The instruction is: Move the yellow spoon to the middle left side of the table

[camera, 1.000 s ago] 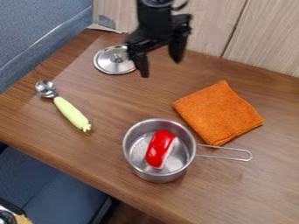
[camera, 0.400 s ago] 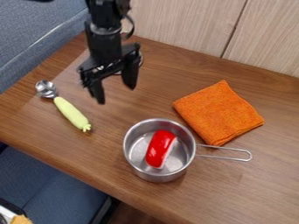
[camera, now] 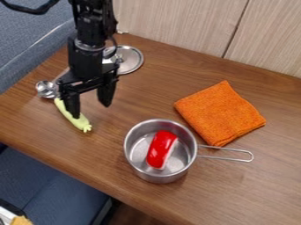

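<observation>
Gripper [camera: 91, 110] hung left of the pot [camera: 156, 177] in view, fingers apart, presumably to straddle the spoon [camera: 81, 123], which lay ungripped farther left of the pot.

No text, label, brand, number or sign can be read. Small pale marks are noted on the black robot arm [camera: 88, 19]; whether print or mere glints are shown there cannot be determined.
</observation>
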### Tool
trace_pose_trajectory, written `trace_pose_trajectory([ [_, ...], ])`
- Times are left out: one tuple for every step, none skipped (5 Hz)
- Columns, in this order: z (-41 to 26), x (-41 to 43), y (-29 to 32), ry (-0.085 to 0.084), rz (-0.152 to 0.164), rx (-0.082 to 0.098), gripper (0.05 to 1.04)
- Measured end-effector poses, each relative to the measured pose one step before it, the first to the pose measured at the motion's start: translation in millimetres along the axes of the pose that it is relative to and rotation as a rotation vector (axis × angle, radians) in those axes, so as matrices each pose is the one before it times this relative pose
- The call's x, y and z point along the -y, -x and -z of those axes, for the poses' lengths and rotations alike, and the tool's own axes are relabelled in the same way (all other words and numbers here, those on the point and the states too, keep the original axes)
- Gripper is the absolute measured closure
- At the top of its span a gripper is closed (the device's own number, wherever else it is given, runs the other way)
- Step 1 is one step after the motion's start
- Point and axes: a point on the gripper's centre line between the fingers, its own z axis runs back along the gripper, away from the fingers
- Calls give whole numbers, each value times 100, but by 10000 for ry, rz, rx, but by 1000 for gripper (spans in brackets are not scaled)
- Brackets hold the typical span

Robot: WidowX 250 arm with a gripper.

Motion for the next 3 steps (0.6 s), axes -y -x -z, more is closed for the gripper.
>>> trace_pose_trajectory([
  [673,-1944,-1233,-617,-377,236,84],
  [726,-668,-295,-49,-68,-8,84],
  [1537,68,-365,866,-58,-907,84],
])
